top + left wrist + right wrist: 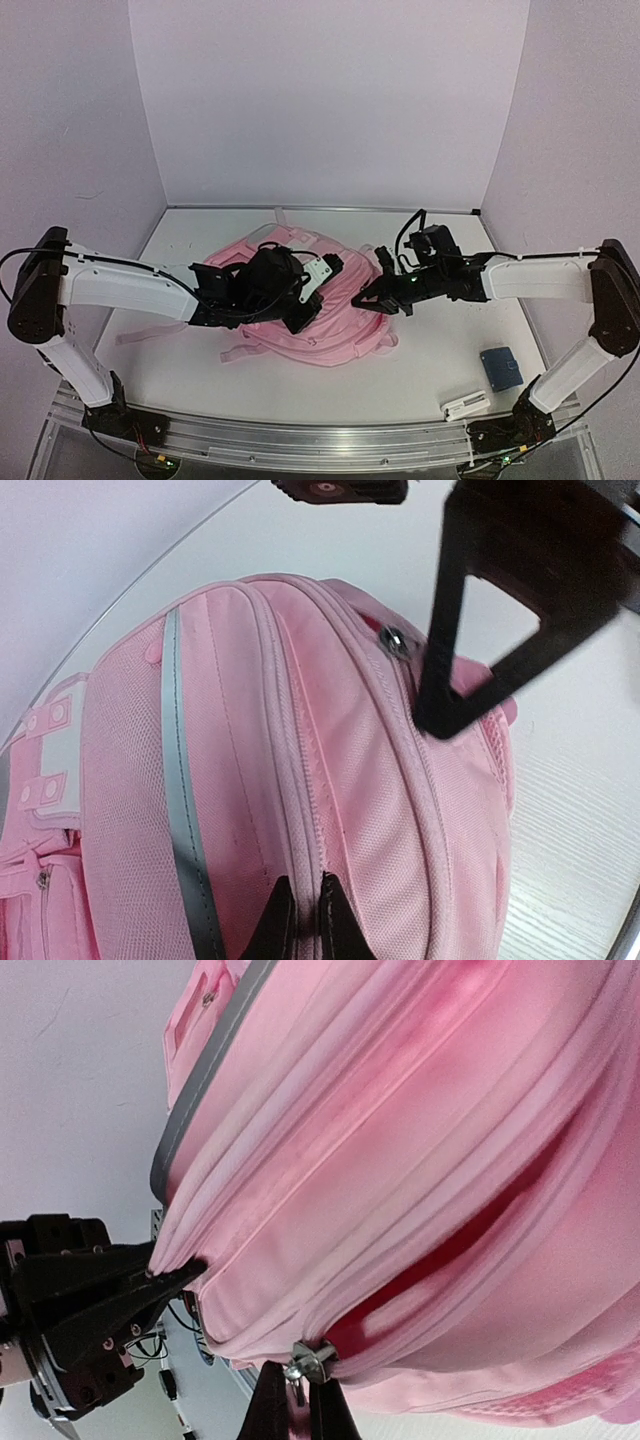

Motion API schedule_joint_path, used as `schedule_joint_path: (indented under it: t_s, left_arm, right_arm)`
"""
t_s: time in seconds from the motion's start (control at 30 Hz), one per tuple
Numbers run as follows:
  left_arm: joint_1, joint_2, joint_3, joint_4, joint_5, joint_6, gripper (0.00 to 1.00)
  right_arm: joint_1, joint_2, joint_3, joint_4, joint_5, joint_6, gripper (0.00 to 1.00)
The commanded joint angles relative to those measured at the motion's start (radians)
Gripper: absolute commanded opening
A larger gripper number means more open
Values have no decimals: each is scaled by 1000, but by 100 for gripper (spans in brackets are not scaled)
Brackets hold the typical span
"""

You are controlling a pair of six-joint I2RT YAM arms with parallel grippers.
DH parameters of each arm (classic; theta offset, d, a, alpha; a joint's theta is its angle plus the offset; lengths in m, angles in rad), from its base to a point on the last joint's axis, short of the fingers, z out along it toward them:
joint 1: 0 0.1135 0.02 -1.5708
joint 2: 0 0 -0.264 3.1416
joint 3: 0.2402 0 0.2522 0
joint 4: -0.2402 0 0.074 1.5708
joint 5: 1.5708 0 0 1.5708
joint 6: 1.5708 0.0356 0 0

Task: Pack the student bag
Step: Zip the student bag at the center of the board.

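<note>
Top external view: pink backpack (330, 335) lying flat at centre of table (200, 370), between both arms, zip running roughly left-right in frame. I'm seeing left gripper (303, 905) pinching seam fabric beside zip, fingers closed. Right gripper (295, 1395) clamping metal zip pull (305, 1360). Pocket gaping slightly, magenta lining showing, nothing visible inside. I'm judging pull needing travel away from left gripper. Blue case (500, 367), white box (466, 406) lying lower right.

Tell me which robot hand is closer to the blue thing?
Right. The right gripper grips the pink backpack on the side toward the blue box; the left gripper grips its far side.
</note>
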Motion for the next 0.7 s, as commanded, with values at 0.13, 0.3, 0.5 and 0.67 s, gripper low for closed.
schedule_joint_path:
  t_s: [0.13,0.3,0.5,0.67]
  left_arm:
    - [-40,-115,-105,-217,-49,-5,0]
    - [-41,-159,-138,-255,-45,-63,0]
    - [-40,-167,-51,-245,-35,-180,25]
    - [-39,-83,113,-208,-49,-199,52]
  right_arm:
    - [-284,32,91,-67,51,-196,0]
    - [-307,95,178,-75,1,-258,0]
    - [-231,70,165,-72,-56,-261,0]
    - [-140,42,113,-26,-63,-208,0]
